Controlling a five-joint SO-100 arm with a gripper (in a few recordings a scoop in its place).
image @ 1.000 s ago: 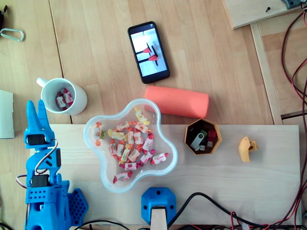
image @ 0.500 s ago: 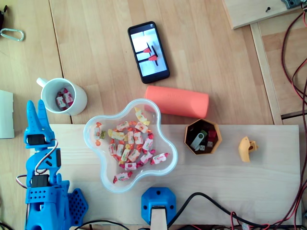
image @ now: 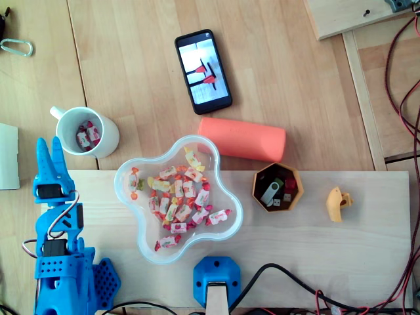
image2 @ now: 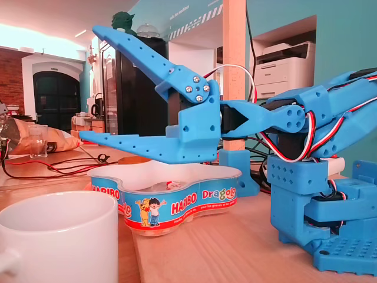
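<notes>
My blue gripper (image: 49,149) rests at the table's left edge in the overhead view, pointing toward a white mug (image: 86,132) that holds a few wrapped sweets. In the fixed view the gripper (image2: 89,82) is open wide and holds nothing; its upper finger is raised high and its lower finger is level. The mug (image2: 58,237) stands in the near foreground there. A clear star-shaped bowl (image: 131,226) of several wrapped sweets sits to the right of the arm; in the fixed view this Haribo bowl (image2: 177,203) lies beyond the lower finger.
An orange cylinder (image: 243,139) lies behind the bowl, with a phone (image: 203,71) further back. A hexagonal box (image: 277,187) of USB sticks and a small yellow part (image: 338,203) sit to the right. A blue mount (image: 216,282) stands at the front edge. Cables (image: 407,92) run along the right.
</notes>
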